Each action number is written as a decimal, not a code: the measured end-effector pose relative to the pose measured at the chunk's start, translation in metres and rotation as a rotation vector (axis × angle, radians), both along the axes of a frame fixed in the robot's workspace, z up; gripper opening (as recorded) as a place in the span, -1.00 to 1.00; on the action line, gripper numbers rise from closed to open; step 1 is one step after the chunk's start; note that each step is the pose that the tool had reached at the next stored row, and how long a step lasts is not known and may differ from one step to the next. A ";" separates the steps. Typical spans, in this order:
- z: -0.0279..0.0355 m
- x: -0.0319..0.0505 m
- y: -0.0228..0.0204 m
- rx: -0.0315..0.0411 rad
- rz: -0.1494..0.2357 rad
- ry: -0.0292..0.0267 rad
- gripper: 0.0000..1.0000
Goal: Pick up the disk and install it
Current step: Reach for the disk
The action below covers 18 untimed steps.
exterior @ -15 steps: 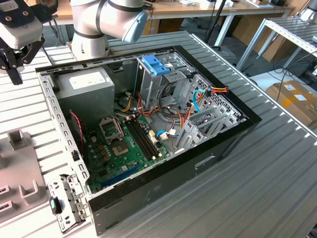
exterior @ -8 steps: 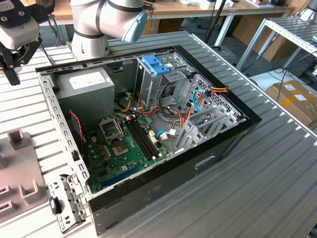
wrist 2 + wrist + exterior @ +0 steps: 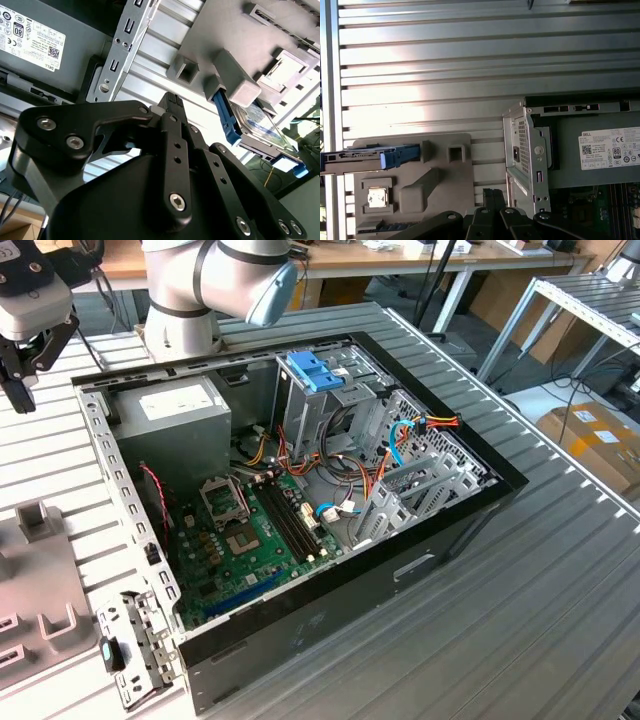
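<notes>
The gripper (image 3: 490,194) hung over the slatted table (image 3: 445,65), jaws pressed together on nothing. Just past it, the grey holder (image 3: 450,172) kept the disk (image 3: 355,159) standing on edge in a slot, blue rail showing. Closer by lay the open computer case (image 3: 300,640). A clean pick would likely need the jaws spread wide first, then squared across the disk's flat faces, clear of the holder's blocks.

The ribbed table (image 3: 445,65) is bare metal, dully gleaming; the disk (image 3: 269,127) looks silvery metal (its blue rails (image 3: 224,116) smooth plastic); the fixture (image 3: 445,180) is matt grey plastic.
</notes>
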<state>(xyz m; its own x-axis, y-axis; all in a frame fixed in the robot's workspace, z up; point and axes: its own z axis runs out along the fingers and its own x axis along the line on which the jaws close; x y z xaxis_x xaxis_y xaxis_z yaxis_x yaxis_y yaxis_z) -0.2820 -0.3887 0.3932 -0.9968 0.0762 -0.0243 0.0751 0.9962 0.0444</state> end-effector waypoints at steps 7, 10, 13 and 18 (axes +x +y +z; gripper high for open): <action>0.0000 -0.0005 0.0000 0.0000 0.000 0.0000 -0.79; 0.0000 -0.0034 0.0000 0.0000 0.000 0.0000 -0.79; 0.0000 -0.0089 0.0000 0.0000 0.000 -0.0001 -0.79; 0.0000 -0.0193 0.0001 0.0000 0.000 0.0000 -0.79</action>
<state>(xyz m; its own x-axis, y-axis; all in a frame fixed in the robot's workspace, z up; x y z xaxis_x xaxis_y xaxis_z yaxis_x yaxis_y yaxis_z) -0.3013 -0.3885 0.3932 -0.9968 0.0762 -0.0243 0.0751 0.9962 0.0444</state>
